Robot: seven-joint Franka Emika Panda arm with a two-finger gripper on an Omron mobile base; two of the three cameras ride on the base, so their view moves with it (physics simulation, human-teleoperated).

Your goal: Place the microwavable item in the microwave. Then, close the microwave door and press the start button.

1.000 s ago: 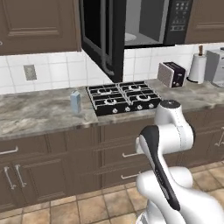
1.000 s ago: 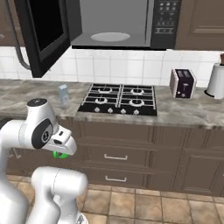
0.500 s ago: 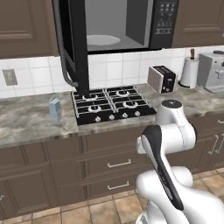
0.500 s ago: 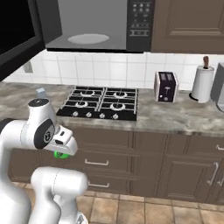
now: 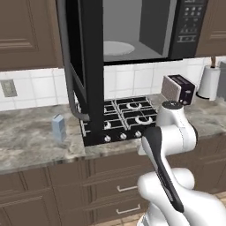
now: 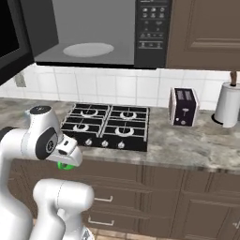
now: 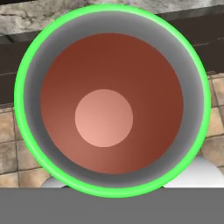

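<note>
1. We carried the mug (image 7: 109, 100) low in front of the robot. In the right base view we saw only a bit of its green under the hand, at about the level of the counter (image 6: 187, 150) edge and on the near side of the cabinets.
2. The hand view looked straight down into the mug. Its green rim made a full circle around the reddish-brown contents, with floor tiles behind it. So we judged that it hung upright below the hand.
3. The fingers did not appear around the rim, so we could not tell from sight how the gripper stood. We judged only that it was clamped on the mug, because nothing else supported it.
4. The microwave (image 5: 137, 31) was well above the mug and beyond it, over the stove (image 6: 108, 126). Its cavity was open to us and the white plate (image 6: 88, 49) inside lay bare.
5. The door (image 5: 86, 66) stood swung out on the left side of the cavity, its edge toward us and its grey handle (image 5: 68, 75) hanging over the stove.
6. We judged that the coming move was mainly a long lift up and forward, entering to the right of the door.
</note>
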